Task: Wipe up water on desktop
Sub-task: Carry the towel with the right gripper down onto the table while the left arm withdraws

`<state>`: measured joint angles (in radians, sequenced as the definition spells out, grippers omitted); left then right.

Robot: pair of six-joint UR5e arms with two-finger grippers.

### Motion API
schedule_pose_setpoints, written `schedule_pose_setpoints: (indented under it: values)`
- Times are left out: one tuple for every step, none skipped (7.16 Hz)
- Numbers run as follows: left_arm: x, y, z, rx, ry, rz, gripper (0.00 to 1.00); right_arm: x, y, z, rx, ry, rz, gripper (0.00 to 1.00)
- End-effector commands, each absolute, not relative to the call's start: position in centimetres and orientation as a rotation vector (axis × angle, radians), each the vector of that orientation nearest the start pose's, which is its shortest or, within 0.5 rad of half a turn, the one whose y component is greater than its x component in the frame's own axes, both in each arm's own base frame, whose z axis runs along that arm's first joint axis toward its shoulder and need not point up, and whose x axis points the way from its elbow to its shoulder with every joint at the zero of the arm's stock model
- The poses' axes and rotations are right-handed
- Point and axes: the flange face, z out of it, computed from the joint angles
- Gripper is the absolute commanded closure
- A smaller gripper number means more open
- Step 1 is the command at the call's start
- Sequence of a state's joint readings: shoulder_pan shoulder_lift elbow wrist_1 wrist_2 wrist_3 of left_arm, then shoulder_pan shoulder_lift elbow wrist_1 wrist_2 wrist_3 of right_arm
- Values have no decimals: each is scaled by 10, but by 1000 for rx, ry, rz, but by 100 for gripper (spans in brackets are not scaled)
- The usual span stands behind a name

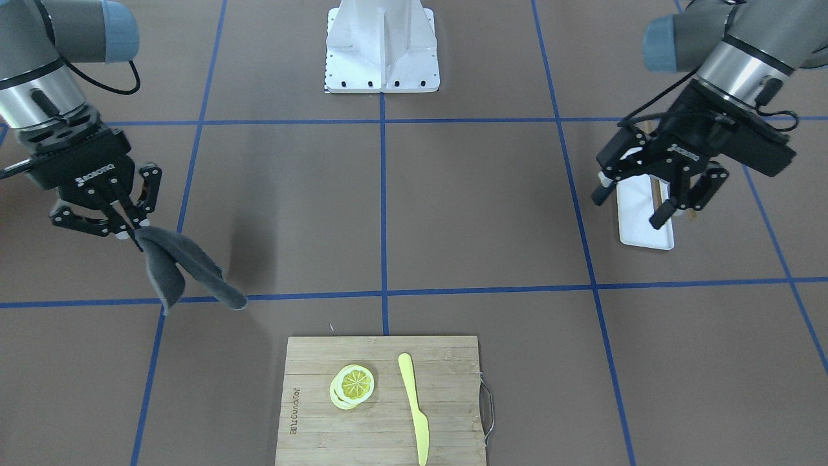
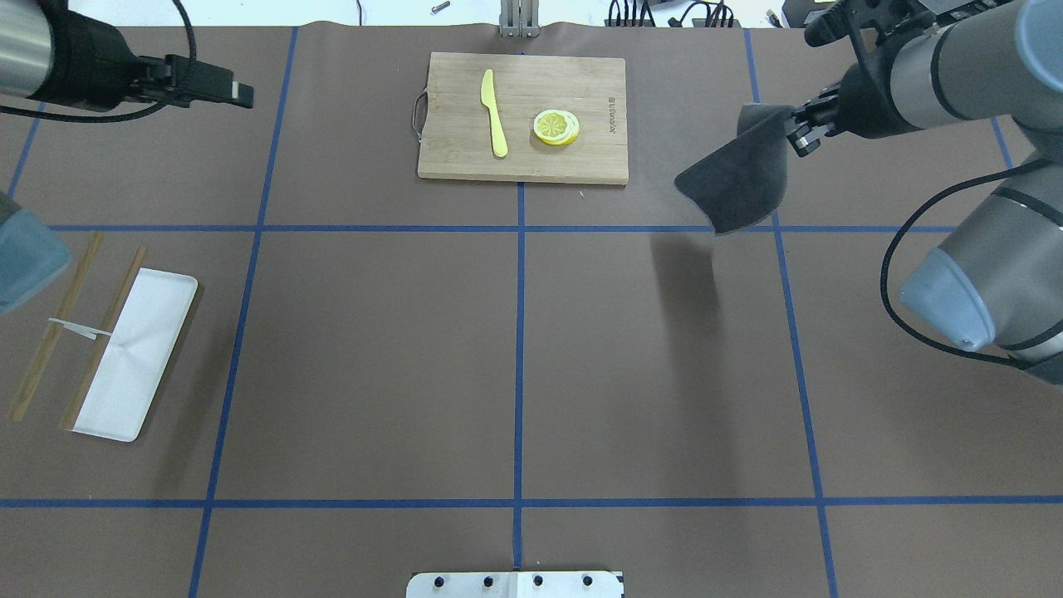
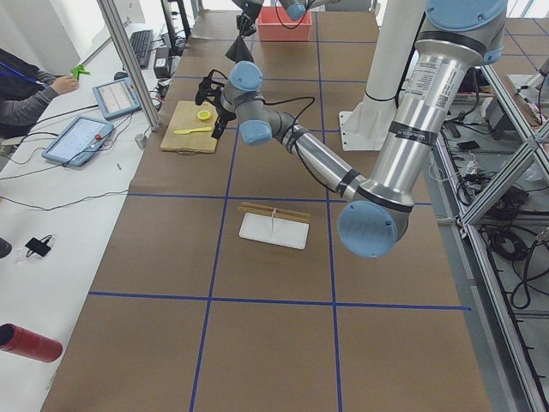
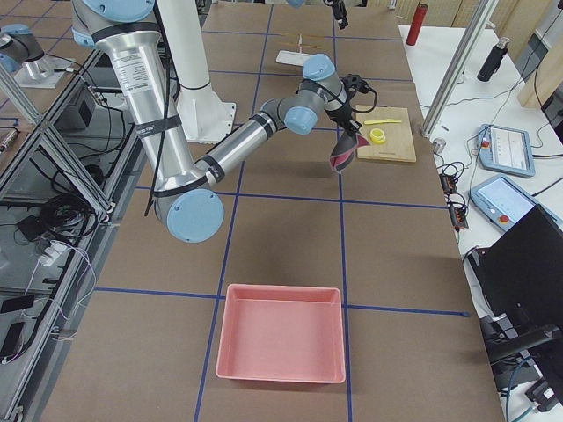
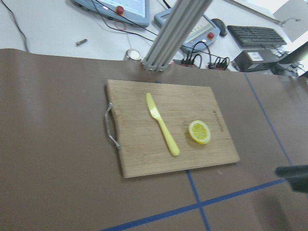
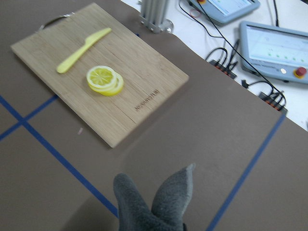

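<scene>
The desktop [image 1: 479, 207] is a matte brown surface with a blue tape grid; it also shows in the overhead view [image 2: 374, 349]. I see no water on it. My right gripper [image 1: 131, 228] is shut on a dark grey cloth [image 1: 178, 272], which hangs from the fingertips above the desktop. The cloth also shows in the overhead view [image 2: 739, 183] and the right wrist view [image 6: 154, 207]. My left gripper [image 1: 637, 204] is open and empty, held above the white tray [image 1: 643, 226].
A bamboo cutting board [image 1: 381, 401] carries lemon slices [image 1: 352, 386] and a yellow knife [image 1: 414, 408]. Wooden bars stand raised over the white tray [image 2: 133, 353]. The robot base [image 1: 381, 48] stands at the far side. A pink bin [image 4: 280, 345] sits at the right end.
</scene>
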<state>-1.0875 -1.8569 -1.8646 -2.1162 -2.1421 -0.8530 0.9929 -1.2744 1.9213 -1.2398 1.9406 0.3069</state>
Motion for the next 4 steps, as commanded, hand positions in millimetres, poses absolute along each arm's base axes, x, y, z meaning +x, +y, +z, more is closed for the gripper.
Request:
schedule_pose_setpoints:
  values:
    - [96, -540, 389, 431, 934, 83, 1, -186, -534, 347, 609, -700, -338, 100]
    - [43, -539, 422, 424, 852, 134, 1, -176, -533, 361, 572, -689, -318, 100]
    - [-3, -532, 459, 404, 766, 208, 1, -168, -530, 373, 549, -683, -305, 100]
    - [-40, -529, 498, 315, 724, 242, 1, -166, -527, 380, 536, -683, -302, 100]
